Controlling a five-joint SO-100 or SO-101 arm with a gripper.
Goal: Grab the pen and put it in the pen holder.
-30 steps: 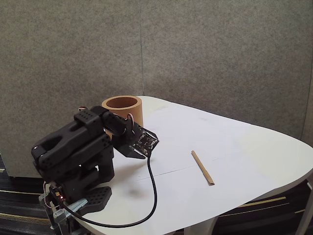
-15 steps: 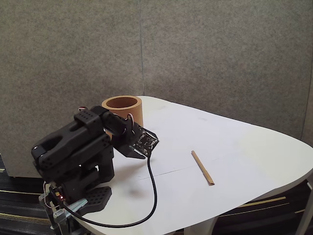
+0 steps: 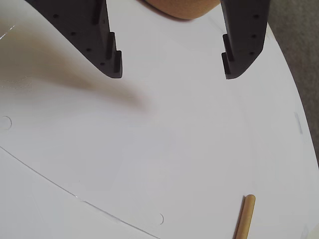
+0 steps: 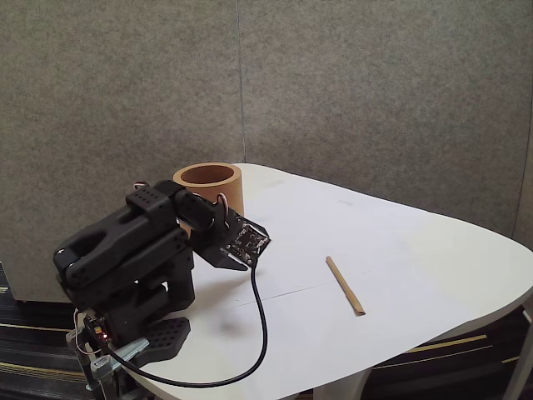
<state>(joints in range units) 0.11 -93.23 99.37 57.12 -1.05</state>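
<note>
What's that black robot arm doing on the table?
It isn't holding anything right now. The arm sits folded up at the edge of the white table. Its gripper is open and empty, with its fingers spread wide apart in the wrist view. The pen lies flat on the table, away from the arm. The pen holder stands upright behind the arm, with nothing visible inside.

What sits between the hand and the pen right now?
Nothing: bare white table separates the open hand from the pen, as the wrist and fixed views both show.
</note>
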